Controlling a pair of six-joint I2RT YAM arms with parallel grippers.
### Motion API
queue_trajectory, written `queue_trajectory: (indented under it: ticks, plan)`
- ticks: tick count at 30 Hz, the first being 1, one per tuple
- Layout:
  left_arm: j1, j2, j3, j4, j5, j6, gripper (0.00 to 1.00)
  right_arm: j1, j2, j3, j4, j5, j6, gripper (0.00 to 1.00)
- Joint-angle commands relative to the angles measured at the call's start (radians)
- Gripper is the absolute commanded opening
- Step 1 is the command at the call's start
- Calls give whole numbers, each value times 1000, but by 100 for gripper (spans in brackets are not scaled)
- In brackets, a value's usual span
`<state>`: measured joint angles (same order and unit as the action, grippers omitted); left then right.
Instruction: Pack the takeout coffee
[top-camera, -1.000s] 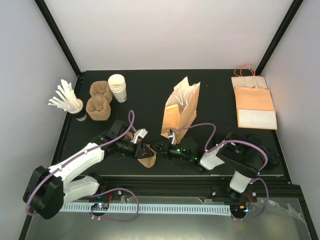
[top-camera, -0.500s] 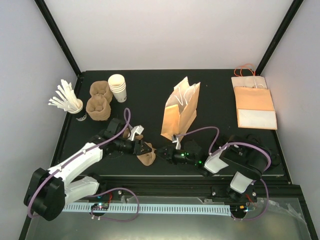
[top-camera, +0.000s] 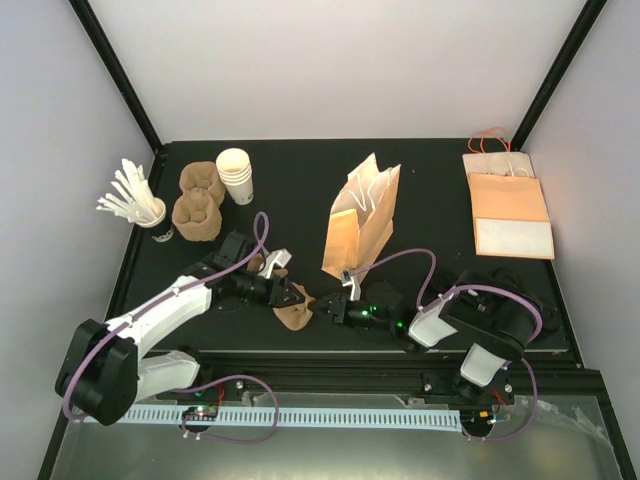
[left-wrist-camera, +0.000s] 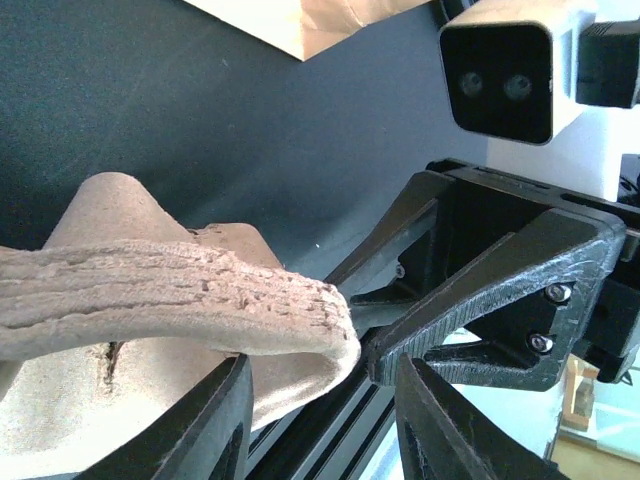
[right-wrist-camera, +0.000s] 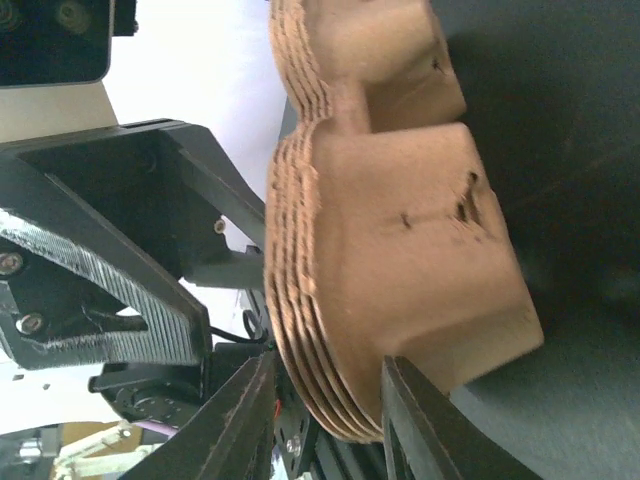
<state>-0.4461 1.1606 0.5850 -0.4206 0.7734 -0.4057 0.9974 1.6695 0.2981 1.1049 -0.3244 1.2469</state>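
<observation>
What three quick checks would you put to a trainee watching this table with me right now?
1. True or false: in the top view, the stack of white cups stands to the right of the standing paper bag.
2. What lies between the left gripper and the right gripper? A) pulp cup carriers B) a lidded cup C) a flat bag
3. What does the dark cup at the table's left edge hold?
Key: 1 false. 2 A. 3 white stirrers.
</observation>
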Motion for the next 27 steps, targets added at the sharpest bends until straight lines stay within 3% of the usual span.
queue_trajectory:
  ticks: [1, 5, 10, 19, 27]
  plan:
    - [-5, 6, 22, -15, 56, 47, 42, 3, -13, 58, -47, -5, -122, 32]
    - [-25, -9, 33, -29, 77, 65, 43, 0, 7, 104, -42, -28, -121, 31]
    - [-33, -42, 38, -46, 44, 61, 43, -24, 72, 127, -31, -37, 2, 20]
    - [-92, -29, 99, -136, -79, 126, 48, -53, 262, 37, 399, -41, 285, 16]
    - [-219, 73, 234, -250, -293, 208, 49, -84, 214, 27, 285, -42, 233, 16]
